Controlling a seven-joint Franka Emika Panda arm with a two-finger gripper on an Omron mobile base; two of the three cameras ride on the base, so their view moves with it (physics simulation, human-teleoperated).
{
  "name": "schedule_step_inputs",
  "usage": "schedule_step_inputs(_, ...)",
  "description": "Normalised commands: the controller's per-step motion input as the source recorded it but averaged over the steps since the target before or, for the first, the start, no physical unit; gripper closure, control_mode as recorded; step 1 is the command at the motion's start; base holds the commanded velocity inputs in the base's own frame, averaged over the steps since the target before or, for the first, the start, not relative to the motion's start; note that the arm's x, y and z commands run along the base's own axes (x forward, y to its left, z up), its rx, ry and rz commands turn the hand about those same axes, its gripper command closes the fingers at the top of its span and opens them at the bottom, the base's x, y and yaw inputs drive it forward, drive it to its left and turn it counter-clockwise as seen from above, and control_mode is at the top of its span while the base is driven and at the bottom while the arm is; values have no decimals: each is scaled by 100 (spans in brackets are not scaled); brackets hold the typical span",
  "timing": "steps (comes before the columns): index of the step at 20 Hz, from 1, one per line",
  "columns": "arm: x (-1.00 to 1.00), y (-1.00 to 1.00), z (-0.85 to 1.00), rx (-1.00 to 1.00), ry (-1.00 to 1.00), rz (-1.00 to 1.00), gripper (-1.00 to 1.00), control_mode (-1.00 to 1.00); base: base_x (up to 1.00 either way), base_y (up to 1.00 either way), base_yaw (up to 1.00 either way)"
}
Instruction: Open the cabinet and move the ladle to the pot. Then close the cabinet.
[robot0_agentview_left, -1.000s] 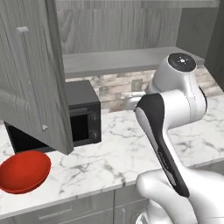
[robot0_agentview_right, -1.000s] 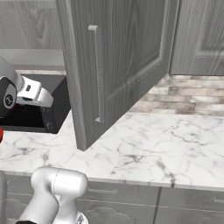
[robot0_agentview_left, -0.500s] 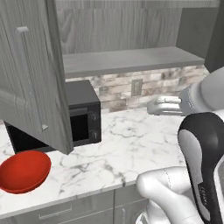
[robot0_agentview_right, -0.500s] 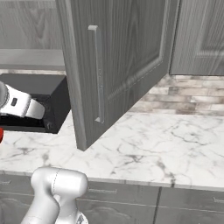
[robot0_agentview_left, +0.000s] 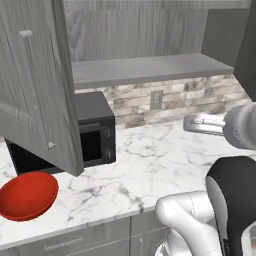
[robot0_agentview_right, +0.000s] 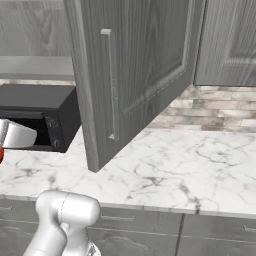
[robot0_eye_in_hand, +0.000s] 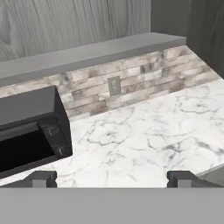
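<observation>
— How far along is it?

— The cabinet (robot0_agentview_left: 40, 95) doors are swung open, so that step looks done. I can't spot the ladle or the pot anywhere, so the move and the closing are left.

— And the claw?

— The gripper (robot0_eye_in_hand: 111, 178) is spread wide, empty, over the counter (robot0_eye_in_hand: 144, 135).

— Any difference between views?

— The left one shows a red bowl (robot0_agentview_left: 26, 195) beside the microwave (robot0_agentview_left: 95, 132); the right shows the right door's handle (robot0_agentview_right: 112, 85).
</observation>
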Motion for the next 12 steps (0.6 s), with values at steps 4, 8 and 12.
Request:
schedule_step_inputs(4,-15,-53,-6,0,-29,-6,-100,-100,0,0,0)
schedule_step_inputs(8,-44,-58,-18,0,-39,0,-100,-100,0,0,0)
schedule_step_inputs(12,-37,-46,-1,0,-34,1,-100,-100,0,0,0)
